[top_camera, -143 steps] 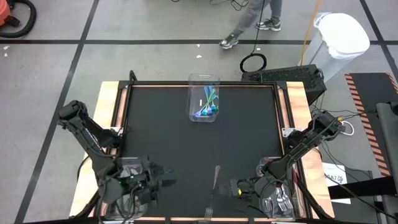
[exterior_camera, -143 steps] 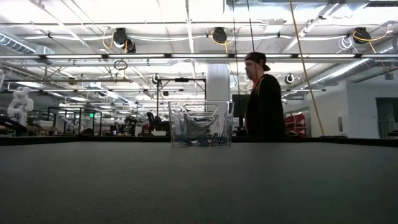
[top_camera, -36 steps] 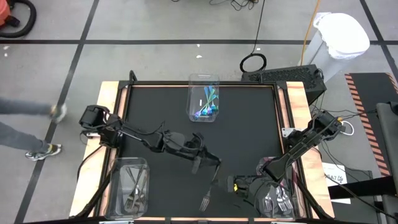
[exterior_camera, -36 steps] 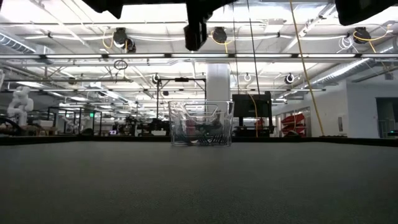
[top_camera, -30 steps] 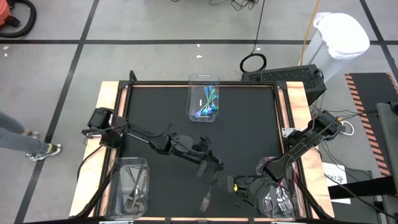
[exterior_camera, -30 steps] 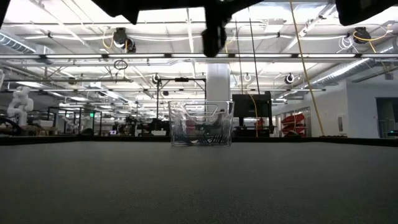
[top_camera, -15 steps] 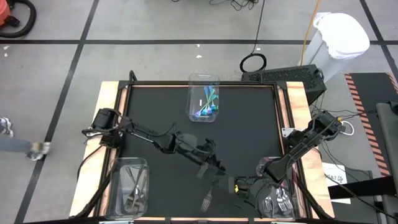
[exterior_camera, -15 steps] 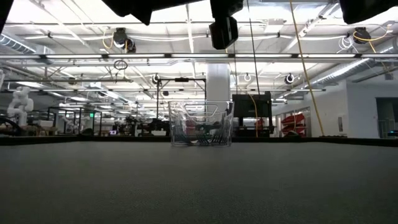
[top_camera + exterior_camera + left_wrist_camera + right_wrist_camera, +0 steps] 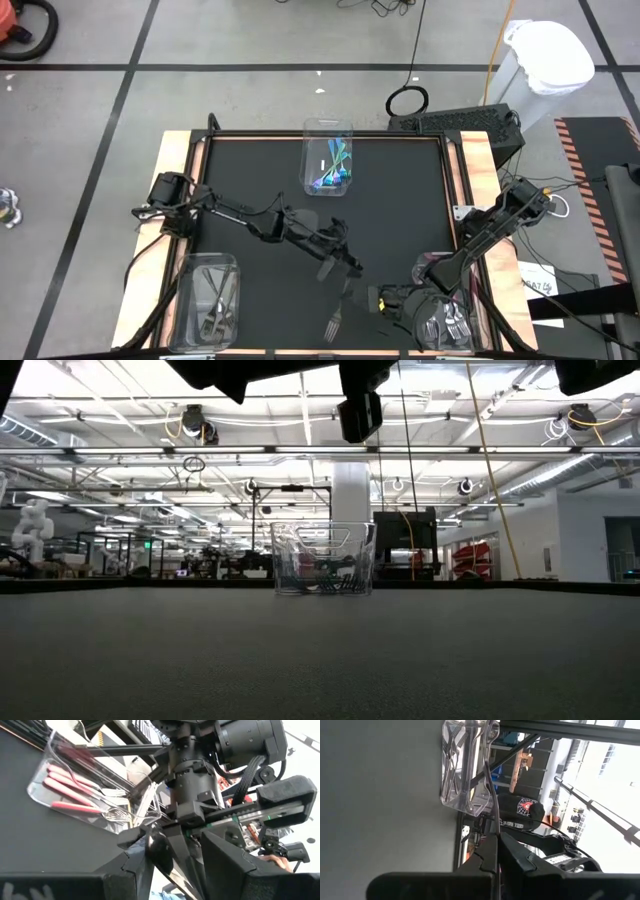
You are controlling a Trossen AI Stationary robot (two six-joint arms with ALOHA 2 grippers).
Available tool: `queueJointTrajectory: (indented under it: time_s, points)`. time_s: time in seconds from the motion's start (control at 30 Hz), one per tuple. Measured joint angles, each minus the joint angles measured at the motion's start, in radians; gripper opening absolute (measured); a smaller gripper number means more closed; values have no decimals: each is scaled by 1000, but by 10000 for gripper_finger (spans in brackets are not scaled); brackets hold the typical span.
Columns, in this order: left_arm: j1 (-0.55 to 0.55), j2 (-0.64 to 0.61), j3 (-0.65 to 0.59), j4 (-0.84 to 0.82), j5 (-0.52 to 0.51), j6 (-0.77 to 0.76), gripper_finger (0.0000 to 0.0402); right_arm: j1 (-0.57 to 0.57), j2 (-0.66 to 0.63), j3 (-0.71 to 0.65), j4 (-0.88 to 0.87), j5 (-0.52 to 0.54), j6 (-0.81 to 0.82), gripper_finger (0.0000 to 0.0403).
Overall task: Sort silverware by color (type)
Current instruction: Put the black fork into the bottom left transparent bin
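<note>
Overhead, table-level and two wrist views, sharing the table (image 9: 400, 220).

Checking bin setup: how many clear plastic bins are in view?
3: one bin at the table's far edge, one at the near left corner, one near right, partly hidden under the right arm.

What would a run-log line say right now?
left tool: open, hovering near grey fork | right tool: shut, holding fork | fork: held above table
</note>
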Motion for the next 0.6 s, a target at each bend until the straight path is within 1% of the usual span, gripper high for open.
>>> queueJointTrajectory:
  time_s: [0.13,0.27,0.6]
  points:
    - [1,0,0,-3,4,0,159,8,0,0,0,5,0,2]
    - [2,0,0,-7,16,0,159,15,0,0,0,51,-1,2]
    - [8,0,0,-31,17,-1,156,15,0,0,0,50,-1,2]
